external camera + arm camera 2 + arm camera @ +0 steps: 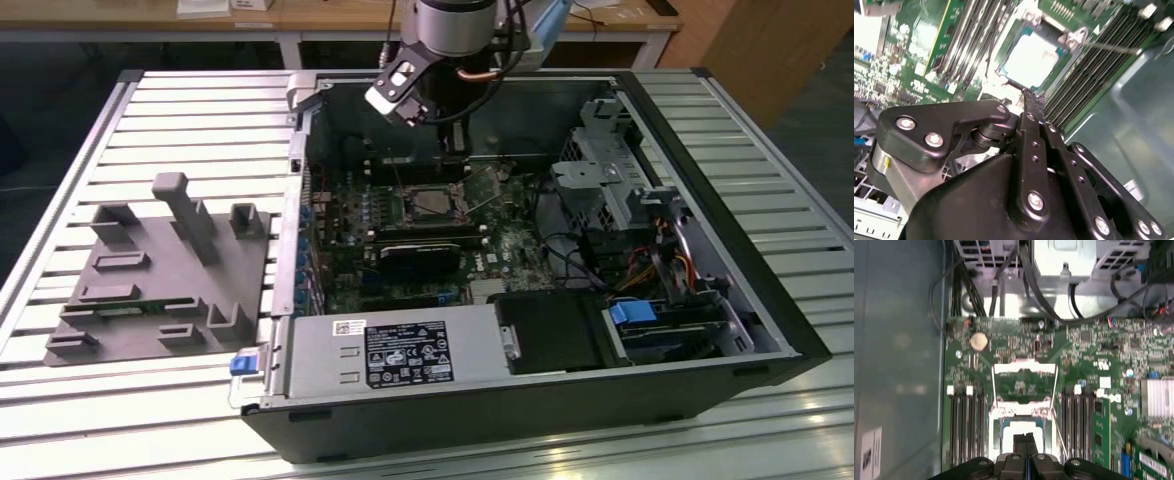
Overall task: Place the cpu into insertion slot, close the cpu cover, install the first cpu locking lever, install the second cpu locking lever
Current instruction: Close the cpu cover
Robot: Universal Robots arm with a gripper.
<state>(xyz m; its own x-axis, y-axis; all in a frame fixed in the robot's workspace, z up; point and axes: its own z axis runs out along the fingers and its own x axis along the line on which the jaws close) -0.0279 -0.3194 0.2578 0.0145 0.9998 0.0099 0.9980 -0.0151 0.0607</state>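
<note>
I see my gripper, fingers pressed together, just over the cpu seated in the insertion slot, mid green board (cpu cover stands open).

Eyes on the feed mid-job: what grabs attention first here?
The shut gripper hangs right over the bright cpu seated in the insertion slot. Just beyond it the cpu cover lies flipped open, green board showing through its window. In the exterior view the arm reaches down into an open computer case.
</note>
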